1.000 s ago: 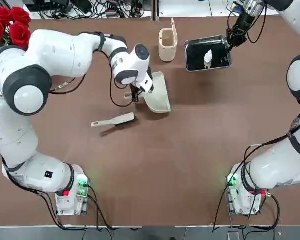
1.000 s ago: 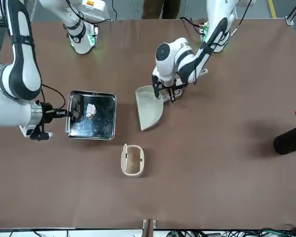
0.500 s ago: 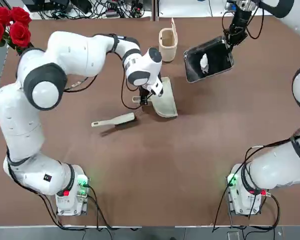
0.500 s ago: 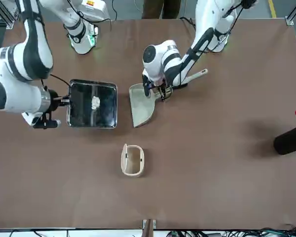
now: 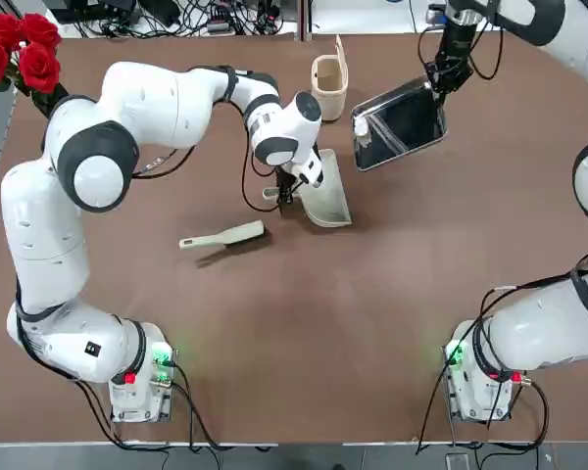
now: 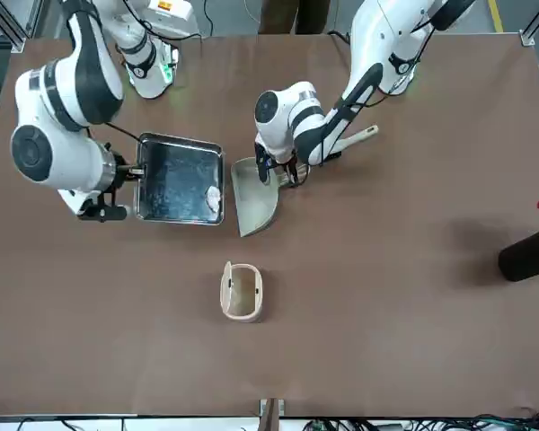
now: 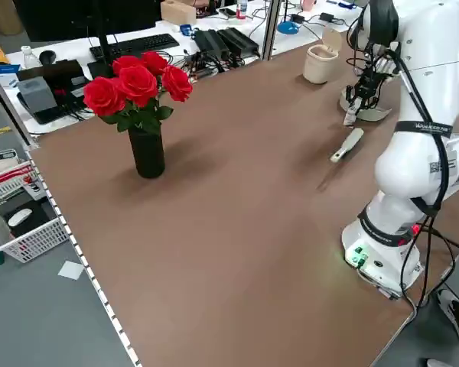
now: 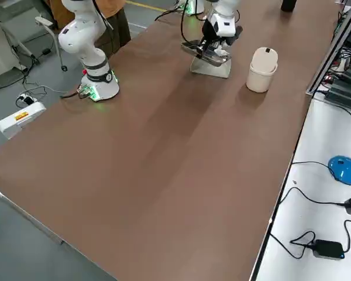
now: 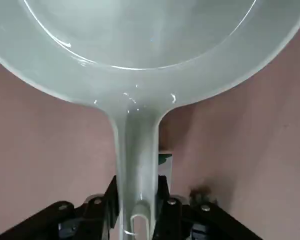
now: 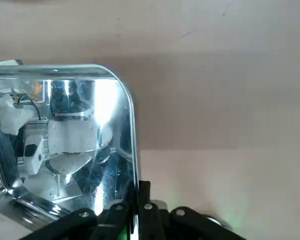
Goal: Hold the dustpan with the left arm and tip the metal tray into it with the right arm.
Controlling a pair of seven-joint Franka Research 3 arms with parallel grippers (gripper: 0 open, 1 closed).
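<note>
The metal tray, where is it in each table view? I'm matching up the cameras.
Top: upper right of centre, in the right claw.
Front: left of centre, above the bin.
Left side: not visible.
Right side: I can't make it out with certainty.
Shared landmark: the cream bin, at the top, lower centre, upper right and upper right respectively.

Clock as in top view, dustpan (image 5: pixel 325 200) scoop at centre. Bare tabletop (image 5: pixel 304 333) runs from 4 to 6 o'clock: broad lane between arm bases. Cream bin (image 5: pixel 328 86) blocks 12. Metal tray (image 5: pixel 402 125) blocks between 1 and 2, narrow gap separating it from scoop; right gripper (image 10: pixel 136 187) closed on tray edge, at tray's 1. Left gripper (image 9: pixel 138 187), clamped on handle, bars 9; left arm (image 5: pixel 191 103) overhangs 10 to 11. Brush (image 5: pixel 225 236) lies near 8.
</note>
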